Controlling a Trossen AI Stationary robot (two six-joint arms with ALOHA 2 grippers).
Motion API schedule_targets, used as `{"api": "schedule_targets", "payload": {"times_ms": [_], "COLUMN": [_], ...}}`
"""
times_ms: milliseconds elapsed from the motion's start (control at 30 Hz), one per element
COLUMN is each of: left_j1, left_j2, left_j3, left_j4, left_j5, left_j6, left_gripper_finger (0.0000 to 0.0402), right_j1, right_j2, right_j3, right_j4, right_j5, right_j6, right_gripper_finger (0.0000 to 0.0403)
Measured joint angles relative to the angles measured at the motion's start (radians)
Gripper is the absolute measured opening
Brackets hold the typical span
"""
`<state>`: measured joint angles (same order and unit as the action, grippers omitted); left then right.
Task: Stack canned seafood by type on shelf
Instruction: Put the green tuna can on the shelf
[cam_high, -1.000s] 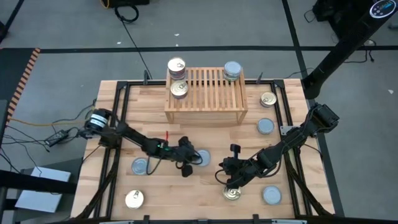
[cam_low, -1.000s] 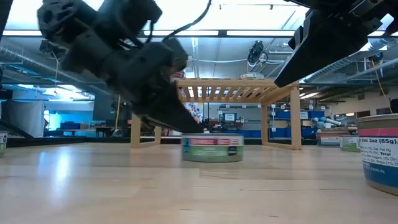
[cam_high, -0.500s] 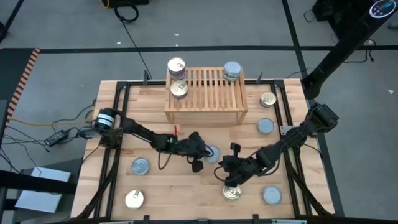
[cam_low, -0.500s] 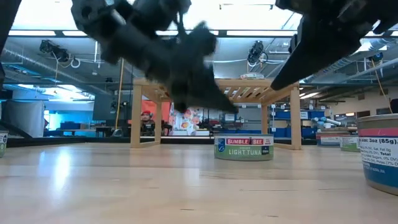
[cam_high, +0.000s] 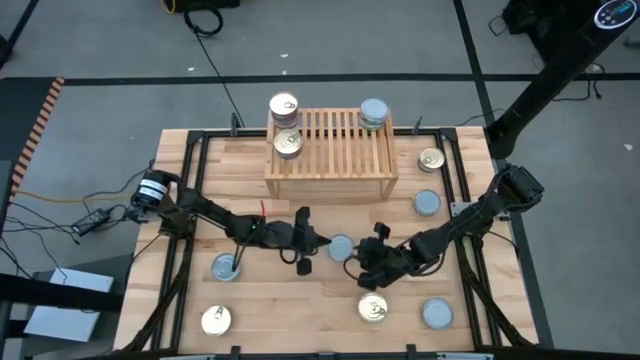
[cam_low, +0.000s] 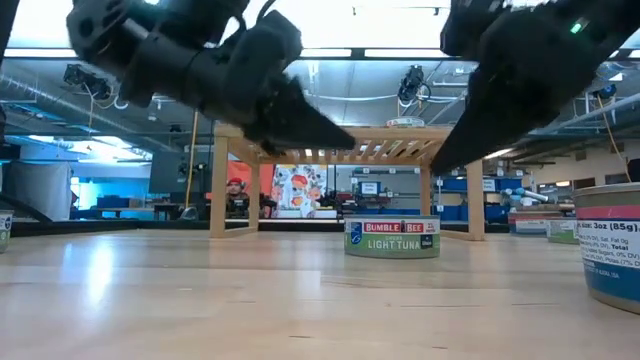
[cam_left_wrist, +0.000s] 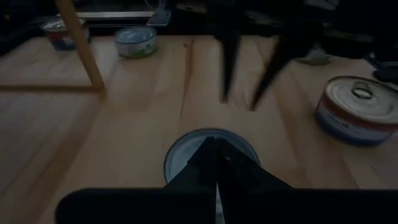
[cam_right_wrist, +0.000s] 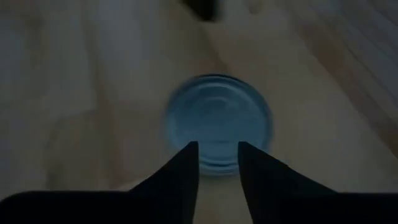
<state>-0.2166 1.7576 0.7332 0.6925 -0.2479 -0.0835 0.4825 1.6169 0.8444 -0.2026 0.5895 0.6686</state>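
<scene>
- Silver-topped round tuna tin (cam_high: 341, 246) sits on the plank table (cam_high: 300, 305), between both grippers.
- Left gripper (cam_high: 322, 241), fingers together, is beside it.
- Right gripper (cam_high: 358, 262) has fingers a little apart.

The tins (cam_high: 341, 247) have shiny metal tops and glossy paper labels; the shelf (cam_high: 330, 150) and table (cam_high: 300, 300) are smooth pale wood.

The pale wood shelf (cam_high: 329, 150) has a slatted top. A silver-blue topped tin (cam_high: 341, 247) at mid-table wears a green, red and white label. A gold-topped tin (cam_high: 373, 309) lies near; both arms are black.
</scene>
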Motion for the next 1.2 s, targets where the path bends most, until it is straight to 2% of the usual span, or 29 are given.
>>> {"api": "schedule_targets", "payload": {"times_ms": [100,233,400,567,867,1100,1200], "left_j1": [0.021,0.047,0.07,0.078,0.078,0.075,0.069], "left_j2": [0.0,0.0,-0.001,-0.001,-0.001,-0.001,-0.001], "left_j3": [-0.069,-0.142,-0.187,-0.201,-0.202,-0.202,-0.202], "left_j4": [0.088,0.171,0.201,0.206,0.209,0.206,0.205], "left_j5": [0.003,0.003,0.007,0.007,0.007,0.007,0.011], "left_j6": [0.002,0.003,0.009,0.027,0.054,0.039,0.025], "left_gripper_finger": [0.0005,0.0005,0.0005,0.0005,0.0005,0.0005,0.0005], "right_j1": [-0.049,-0.129,-0.22,-0.27,-0.288,-0.267,-0.251], "right_j2": [0.0,0.0,0.0,0.0,-0.002,-0.002,-0.002], "right_j3": [-0.034,-0.078,-0.127,-0.157,-0.178,-0.177,-0.177], "right_j4": [-0.006,0.036,0.175,0.235,0.286,0.285,0.281], "right_j5": [0.0,-0.062,-0.179,-0.252,-0.347,-0.343,-0.31], "right_j6": [0.082,0.17,0.146,0.136,0.107,0.074,0.062], "right_gripper_finger": [0.0139,0.0145,0.0137,0.012,0.007,0.0011,0.001]}}
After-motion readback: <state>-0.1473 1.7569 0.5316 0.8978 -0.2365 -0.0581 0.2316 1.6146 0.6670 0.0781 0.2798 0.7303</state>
